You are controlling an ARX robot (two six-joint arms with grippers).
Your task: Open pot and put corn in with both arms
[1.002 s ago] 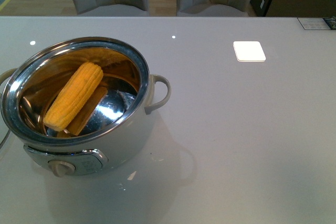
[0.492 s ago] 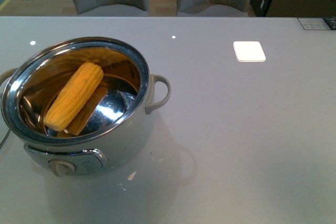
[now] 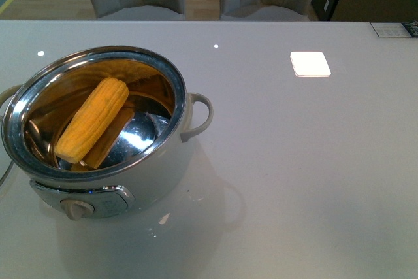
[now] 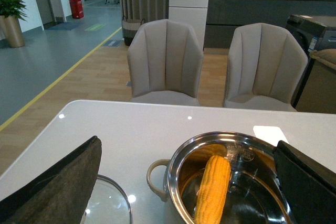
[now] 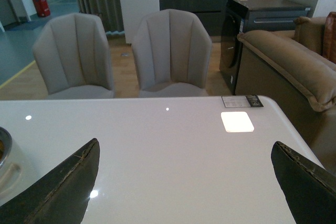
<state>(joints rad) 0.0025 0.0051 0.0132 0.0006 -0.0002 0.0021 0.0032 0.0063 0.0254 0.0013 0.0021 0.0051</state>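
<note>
The cream-white pot (image 3: 166,174) stands open at the left of the table, its steel inside showing. The yellow corn (image 3: 91,119) lies inside it, leaning on the wall. In the left wrist view the pot (image 4: 176,169) and the corn (image 4: 212,187) show between the open fingers of my left gripper (image 4: 189,182), which is above them and empty. The glass lid (image 4: 107,205) lies on the table beside the pot. My right gripper (image 5: 184,182) is open and empty above bare table; the pot's handle (image 5: 8,174) shows at the edge. Neither arm shows in the front view.
A white square (image 3: 309,63) marks the table at the right back. Two grey chairs (image 4: 165,61) (image 4: 265,66) stand behind the table's far edge. A brown sofa (image 5: 289,72) and a dark cabinet (image 5: 262,24) stand off to the right.
</note>
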